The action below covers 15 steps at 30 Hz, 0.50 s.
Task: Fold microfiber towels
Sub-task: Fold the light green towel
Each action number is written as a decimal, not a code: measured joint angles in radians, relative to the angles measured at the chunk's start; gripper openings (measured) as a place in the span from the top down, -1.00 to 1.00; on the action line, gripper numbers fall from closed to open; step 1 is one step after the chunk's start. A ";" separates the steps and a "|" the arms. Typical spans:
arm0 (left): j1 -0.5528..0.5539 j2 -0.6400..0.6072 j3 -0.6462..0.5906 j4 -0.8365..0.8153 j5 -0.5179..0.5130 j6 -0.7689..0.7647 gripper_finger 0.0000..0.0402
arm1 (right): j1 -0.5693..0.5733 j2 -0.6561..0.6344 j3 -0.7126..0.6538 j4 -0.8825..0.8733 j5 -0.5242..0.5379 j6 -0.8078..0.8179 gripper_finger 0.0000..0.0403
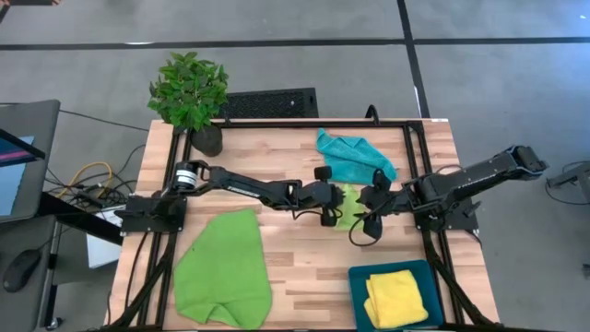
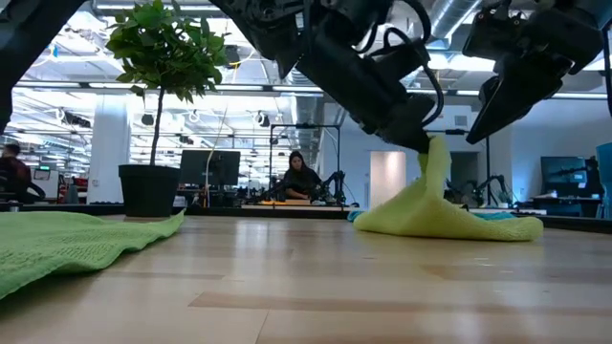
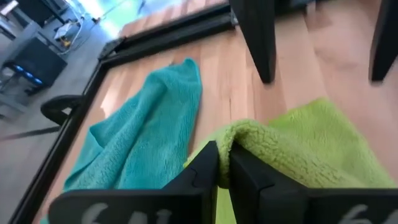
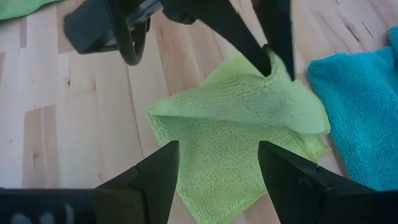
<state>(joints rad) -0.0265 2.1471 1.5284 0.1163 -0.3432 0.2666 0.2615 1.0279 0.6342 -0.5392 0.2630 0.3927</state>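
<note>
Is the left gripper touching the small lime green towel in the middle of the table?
Touching. In the left wrist view the left gripper is closed on a raised fold of the small lime green towel; the low view shows that edge lifted off the table.

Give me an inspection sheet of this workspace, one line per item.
Surface: wooden table, black frame.
Job's things: small lime towel pinched up at one edge; large lime towel spread flat; turquoise towel crumpled; yellow towel folded in blue tray.
Clutter: potted plant.
Grippers: left tool shut on small lime towel; right tool open above it.
Cables: bundle beside the table.
Surroundings: seated person behind.
</note>
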 joint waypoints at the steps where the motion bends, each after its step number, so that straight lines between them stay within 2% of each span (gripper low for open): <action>1: 0.000 0.000 0.000 0.011 0.006 -0.004 0.88 | 0.000 0.000 0.000 0.000 0.000 0.000 -0.21; 5: 0.000 0.000 0.000 -0.002 0.034 -0.009 0.76 | 0.000 0.000 0.000 0.000 0.000 0.000 -0.21; 15: 0.000 0.000 0.000 0.009 0.082 -0.036 0.28 | 0.000 0.000 0.000 -0.001 0.000 -0.001 -0.21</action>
<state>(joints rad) -0.0265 2.1468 1.5284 0.1249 -0.2610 0.2306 0.2616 1.0279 0.6342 -0.5400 0.2630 0.3916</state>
